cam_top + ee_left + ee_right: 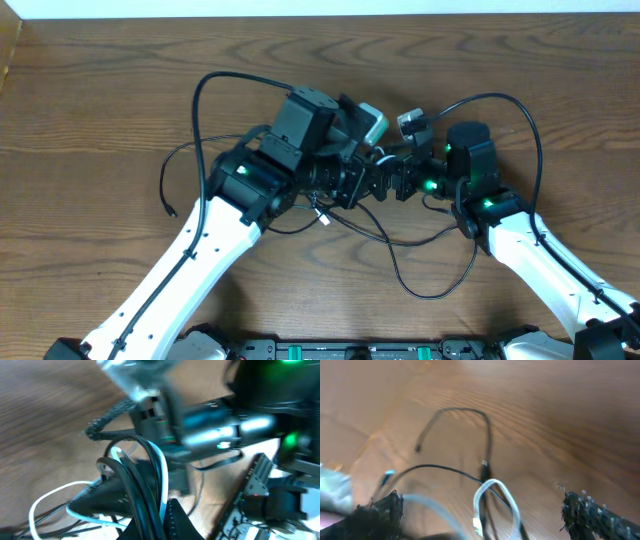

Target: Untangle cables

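**Left fingers** point(172, 519): together, clamped on the cables point(150, 490). In the left wrist view a black cable point(135, 485) and a white cable point(163, 480) run side by side through the grip and arch over just beyond the fingertips. More white cord loops out in the air above the wooden surface point(100, 100) to one side of these fingers.

**Right fingers** point(587, 510): wide apart, holding nothing. In the right wrist view the two textured pads point(382, 507) sit at opposite edges of the frame. A small loop of the white cable stands between them. The blur does not let me tell whether the loop touches either pad. A black strand crosses behind that loop. Beyond the fingertips a further black length lies in an arch on the surface, well apart from them, with its end free.

**Overhead view**: the two sets of fingers face each other tip to tip and just beside one another. Whether they touch cannot be told. The cables are bunched around and under that meeting point, and the white one shows just beside the left fingers. A black length trails away behind the left fingers, past the left arm point(190, 260), and ends in a small plug point(175, 213) on bare wood. Another black loop lies on the surface behind the right fingers, beside the right arm point(540, 250).
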Motion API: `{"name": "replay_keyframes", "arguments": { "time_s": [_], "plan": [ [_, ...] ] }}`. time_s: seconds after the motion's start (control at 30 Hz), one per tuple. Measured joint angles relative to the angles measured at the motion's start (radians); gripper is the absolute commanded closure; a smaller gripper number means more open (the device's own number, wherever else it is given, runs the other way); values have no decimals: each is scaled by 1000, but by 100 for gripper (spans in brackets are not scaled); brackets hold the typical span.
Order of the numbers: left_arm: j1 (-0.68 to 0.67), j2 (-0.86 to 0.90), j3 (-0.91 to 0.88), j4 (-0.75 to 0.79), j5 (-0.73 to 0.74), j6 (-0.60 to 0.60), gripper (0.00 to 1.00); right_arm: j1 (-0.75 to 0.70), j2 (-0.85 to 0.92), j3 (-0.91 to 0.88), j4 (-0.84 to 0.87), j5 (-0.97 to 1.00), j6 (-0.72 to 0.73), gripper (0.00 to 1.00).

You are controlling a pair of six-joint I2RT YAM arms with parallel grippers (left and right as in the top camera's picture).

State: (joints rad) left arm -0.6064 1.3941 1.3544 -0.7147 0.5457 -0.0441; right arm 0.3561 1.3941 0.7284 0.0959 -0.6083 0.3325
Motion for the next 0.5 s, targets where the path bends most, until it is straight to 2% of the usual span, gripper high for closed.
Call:
{"name": "replay_keyframes", "arguments": {
  "time_s": [0.2,0.27,0.3,0.43,0.5],
  "plan": [
    [-18,2,0,-6,10,0,91,6,-2,4,-179,201,21,1],
    [-18,7,0,-10,8,0,78,6,-3,6,-229,265,37,1],
    [-18,9,0,-11,10,-1,75,6,-4,6,-246,296,43,1],
    [-19,5,0,-2,36,10,68,5,0,7,-321,435,60,1],
    [-19,4,0,1,43,17,68,5,0,7,-346,483,63,1]
  ]
}}
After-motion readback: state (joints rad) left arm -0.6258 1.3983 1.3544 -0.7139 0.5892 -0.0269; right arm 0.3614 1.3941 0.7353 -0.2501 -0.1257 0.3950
